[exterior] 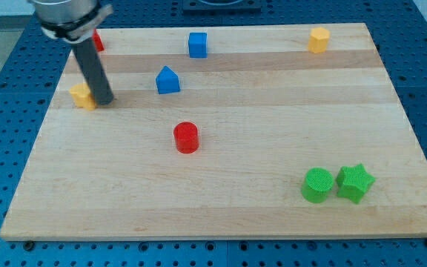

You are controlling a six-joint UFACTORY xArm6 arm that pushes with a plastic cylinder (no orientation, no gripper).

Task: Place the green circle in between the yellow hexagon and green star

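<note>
The arm carries no claw, so no open or closed state applies; it ends in a dark rod, and my tip [105, 101] rests on the desk [221, 215] near the view's upper left, just beside a yellow block [82, 96] of unclear shape on its left. The green circle [317, 185] lies near the view's lower right, touching or nearly touching the green star [355, 182], which sits immediately to its right. The yellow hexagon [318, 39] stands well apart from both, close to the view's top edge and almost directly above the green circle. The governing relation: the green circle lies far from my tip, down and to the view's right across most of the desk. Judged from this layout, the circle needs to travel toward the view's top, and slightly right, to sit on the line between hexagon and star, so my tip would have to reach its lower side first. A red cylinder [186, 137] lies roughly along the direct diagonal path and may need avoiding. A blue house-shaped block [167, 80], a blue cube [197, 44] and a partly hidden red block [97, 40] occupy the upper area. No brands, labels or legible writing are visible.
</note>
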